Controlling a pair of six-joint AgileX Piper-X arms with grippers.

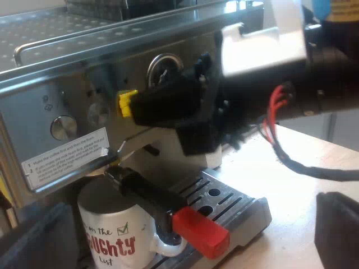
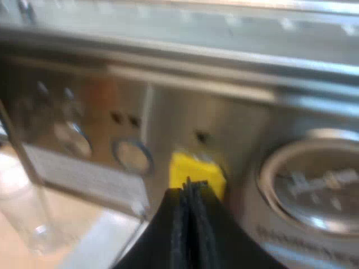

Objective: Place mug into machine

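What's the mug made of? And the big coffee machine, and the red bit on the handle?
The mug looks like glazed ceramic: it is white and glossy, with printed letters. The espresso machine seems to be stainless steel: it is silvery and brushed, with blurry reflections. The red handle end is probably plastic, maybe rubber: it has a flat colour and only a dull shine.

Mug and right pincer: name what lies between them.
Left wrist view: the holder's dark handle, red-tipped, runs above the mug, below the right pincer at the yellow button.
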